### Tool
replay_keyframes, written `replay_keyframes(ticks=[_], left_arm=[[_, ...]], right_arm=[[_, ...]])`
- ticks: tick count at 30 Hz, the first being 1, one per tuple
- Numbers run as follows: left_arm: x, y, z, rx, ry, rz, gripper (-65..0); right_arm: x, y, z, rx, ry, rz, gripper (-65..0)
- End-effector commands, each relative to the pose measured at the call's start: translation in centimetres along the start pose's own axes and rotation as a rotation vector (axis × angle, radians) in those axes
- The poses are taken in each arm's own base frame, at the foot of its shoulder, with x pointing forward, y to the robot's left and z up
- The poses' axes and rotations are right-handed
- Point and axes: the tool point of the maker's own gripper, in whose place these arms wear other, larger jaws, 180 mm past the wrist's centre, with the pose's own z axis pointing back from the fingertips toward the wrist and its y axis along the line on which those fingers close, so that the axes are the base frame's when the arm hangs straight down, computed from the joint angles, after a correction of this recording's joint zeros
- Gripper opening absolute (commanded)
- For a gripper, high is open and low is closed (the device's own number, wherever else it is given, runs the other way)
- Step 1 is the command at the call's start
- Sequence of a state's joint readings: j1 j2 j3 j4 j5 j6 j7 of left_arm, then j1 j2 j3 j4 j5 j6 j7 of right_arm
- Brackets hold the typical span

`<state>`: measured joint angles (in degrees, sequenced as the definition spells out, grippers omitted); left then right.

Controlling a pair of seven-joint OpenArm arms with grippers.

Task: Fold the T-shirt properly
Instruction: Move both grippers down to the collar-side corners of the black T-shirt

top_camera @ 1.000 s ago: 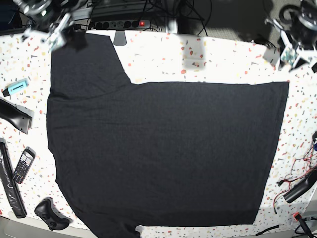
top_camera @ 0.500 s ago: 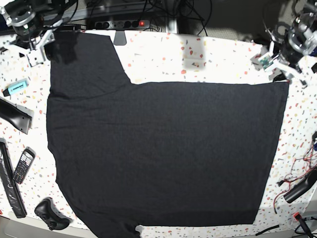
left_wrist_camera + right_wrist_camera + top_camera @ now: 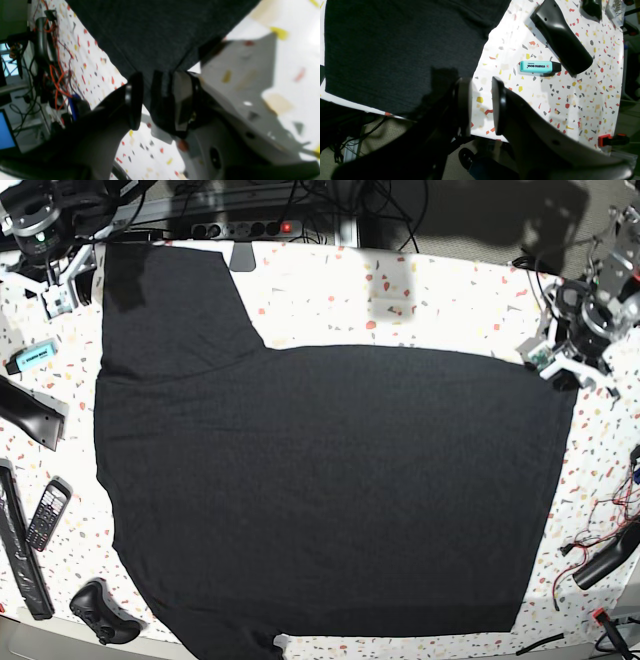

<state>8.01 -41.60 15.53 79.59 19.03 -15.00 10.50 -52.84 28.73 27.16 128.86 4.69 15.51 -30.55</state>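
1. Currently the T-shirt (image 3: 330, 490) lies spread flat over most of the terrazzo-patterned tabletop (image 3: 420, 300), plain black side up, with one sleeve reaching toward the far left corner.
2. At the far right of the base view, the left end effector (image 3: 562, 358) is down at the shirt's far right corner.
3. Its wrist view shows the two fingers (image 3: 135, 100) a narrow gap apart, with the corner of the black cloth (image 3: 155, 37) running down between them; whether the pads actually press the cloth cannot be told from the blurred picture.
4. Meanwhile the right end effector (image 3: 55, 275) hangs at the far left corner of the tabletop, just beside the sleeve's outer edge.
5. From its own camera the right end effector (image 3: 481, 105) stands partly open with nothing between the fingers; only bare tabletop shows in the gap, and the sleeve lies to one side of it.
6. Near that arm, a turquoise highlighter (image 3: 32, 355) lies on the tabletop left of the shirt, apart from the cloth.
7. Beside the highlighter sits a black handle-shaped object (image 3: 30, 412), partly cut by the left edge of the base view.
8. Farther toward the near left, a mobile phone (image 3: 47, 513) and a black game controller (image 3: 100, 610) rest close to the shirt's left edge.
9. On the near right, red wires (image 3: 600, 525) trail across the tabletop.
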Motion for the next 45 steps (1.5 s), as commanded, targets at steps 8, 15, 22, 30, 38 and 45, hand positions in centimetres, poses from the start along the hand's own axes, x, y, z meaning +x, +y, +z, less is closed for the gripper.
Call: replay_keyframes(ticks=[8,15,22,30,38,45], left_arm=[[-1.4,-1.3,0.0,-0.133,0.034,-0.050,-50.0],[-2.5,-1.3,0.1,-0.134,0.098,-0.053,-65.0],[-1.7,-1.7,-0.2,-0.134,0.083,-0.036,-65.0],[-0.2,-2.0,-0.8,-0.127,0.060,-0.014,-65.0],[-0.6,-2.0,-0.8,-0.126,0.088,-0.013,-65.0],[-0.8,-1.9,-0.7,-0.126,0.099,-0.014,-65.0]], right_arm=[[0.7,-0.4,0.3,-0.013,-0.024,0.010,-51.2],[1.1,-0.4,0.3,-0.010,-0.043,0.018,-51.0],[1.9,-0.6,0.0,0.030,-0.054,0.220,-30.5],[-1.1,-2.7,-1.7,-0.021,0.011,0.381,-30.7],[-5.5,-3.7,-5.4,0.019,0.145,0.465,-30.7],[-6.0,1.3,-8.3,0.115,0.176,0.556,-30.7]])
